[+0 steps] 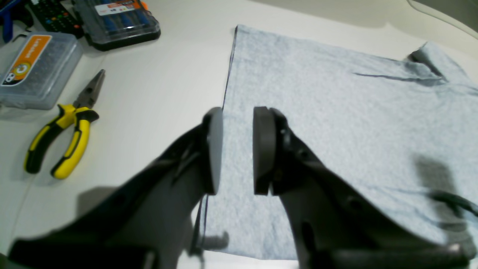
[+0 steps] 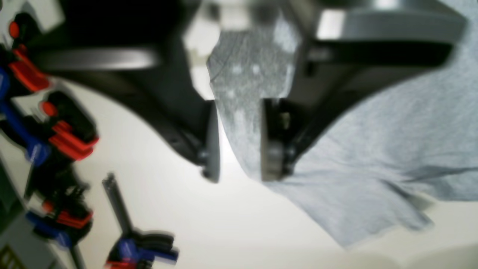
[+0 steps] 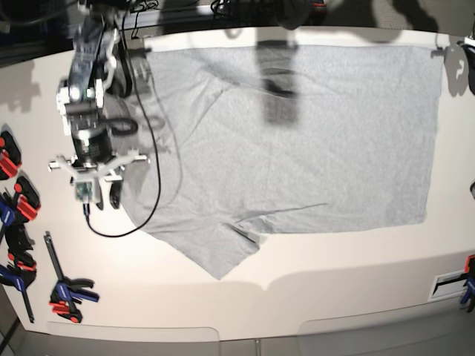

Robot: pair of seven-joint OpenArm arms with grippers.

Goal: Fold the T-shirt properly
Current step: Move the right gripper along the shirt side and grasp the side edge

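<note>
The light grey T-shirt [image 3: 297, 148] lies spread flat on the white table, plain side up, with one sleeve [image 3: 223, 256] pointing toward the front edge. My right gripper [image 3: 105, 202] is at the shirt's left edge. In the right wrist view it [image 2: 239, 149] is open and its jaws straddle the edge of the shirt [image 2: 373, 149]. My left gripper [image 1: 238, 149] is open and empty, hovering over the straight hem of the shirt [image 1: 336, 112]. I cannot make out the left gripper in the base view. No lettering shows on the shirt.
Yellow-handled pliers [image 1: 63, 138], a clear box with an orange label [image 1: 37, 71] and a black tool case [image 1: 115, 20] lie beside the hem. Red and blue clamps [image 3: 67, 289] lie along the table's left side [image 2: 56, 127]. A black cable [image 3: 152, 178] hangs over the shirt.
</note>
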